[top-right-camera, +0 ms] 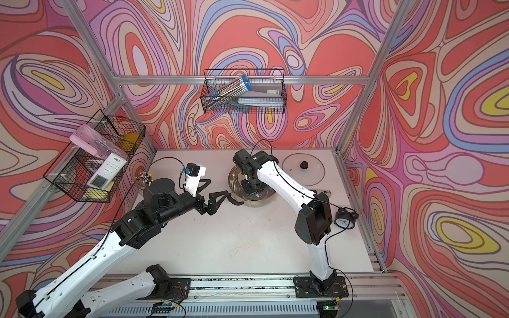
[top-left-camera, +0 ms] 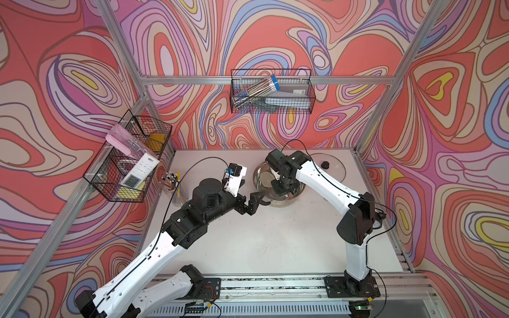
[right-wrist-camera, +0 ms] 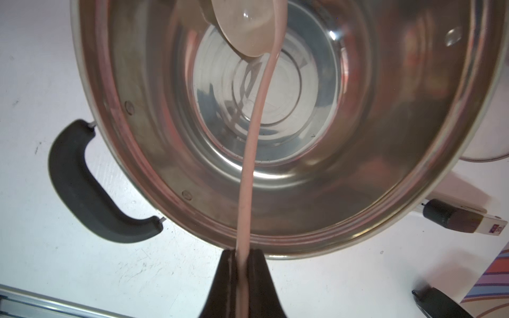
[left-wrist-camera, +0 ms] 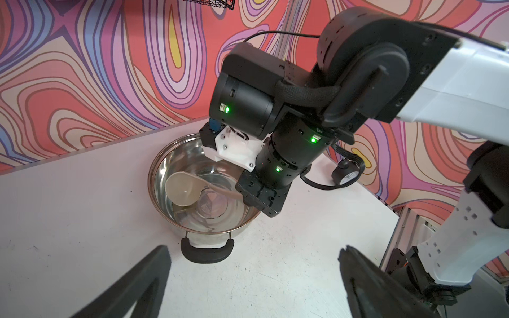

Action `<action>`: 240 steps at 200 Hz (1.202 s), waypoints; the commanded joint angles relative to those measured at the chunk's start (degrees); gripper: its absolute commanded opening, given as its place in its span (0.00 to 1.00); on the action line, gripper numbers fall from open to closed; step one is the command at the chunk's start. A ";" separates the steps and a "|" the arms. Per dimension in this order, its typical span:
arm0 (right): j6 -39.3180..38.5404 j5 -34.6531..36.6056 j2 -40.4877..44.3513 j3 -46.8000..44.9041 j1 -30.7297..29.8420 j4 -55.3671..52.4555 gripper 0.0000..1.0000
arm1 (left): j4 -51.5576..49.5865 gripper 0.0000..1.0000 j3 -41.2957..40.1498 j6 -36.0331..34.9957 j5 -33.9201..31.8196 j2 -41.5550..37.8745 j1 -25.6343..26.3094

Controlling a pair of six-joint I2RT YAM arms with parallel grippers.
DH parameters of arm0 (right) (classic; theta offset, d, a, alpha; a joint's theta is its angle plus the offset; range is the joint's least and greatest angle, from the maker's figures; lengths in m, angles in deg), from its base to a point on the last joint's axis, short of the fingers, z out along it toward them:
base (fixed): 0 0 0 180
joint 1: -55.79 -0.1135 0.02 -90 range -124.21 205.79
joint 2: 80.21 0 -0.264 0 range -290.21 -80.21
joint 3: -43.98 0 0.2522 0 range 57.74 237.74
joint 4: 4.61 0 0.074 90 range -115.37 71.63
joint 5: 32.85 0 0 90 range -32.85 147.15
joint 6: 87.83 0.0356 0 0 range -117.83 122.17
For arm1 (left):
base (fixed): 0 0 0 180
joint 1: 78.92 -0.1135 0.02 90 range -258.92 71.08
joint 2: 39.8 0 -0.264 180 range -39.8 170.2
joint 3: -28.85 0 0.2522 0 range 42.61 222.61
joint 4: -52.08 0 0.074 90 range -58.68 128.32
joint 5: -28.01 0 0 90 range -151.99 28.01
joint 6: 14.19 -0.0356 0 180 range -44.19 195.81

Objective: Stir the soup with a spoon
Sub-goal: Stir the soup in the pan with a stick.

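Right gripper [right-wrist-camera: 242, 254] is clenched on the tail end of the spoon [right-wrist-camera: 253, 132] — a cream-beige plastic ladle. Its slim handle runs straight out from the claw, over the nearest rim of the round stainless-steel pot [right-wrist-camera: 330, 249], with the deep bowl down inside by the opposite wall. So the long axis spans the pot, and I'd guess the stir is a sweep around that wall. There's room inside; the rim's the thing to watch. Left gripper [left-wrist-camera: 253, 249] hangs spread wide and empty, raised well clear of the pot's black side handle [left-wrist-camera: 206, 252]. The clear glass lid [top-left-camera: 330, 165] lies flat beside the pot.
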 commanded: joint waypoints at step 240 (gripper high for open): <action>-0.13 3.49 -2.16 7.24 3.97 0.84 0.00 | -2.56 0.99 0.31 -4.07 0.66 0.57 0.22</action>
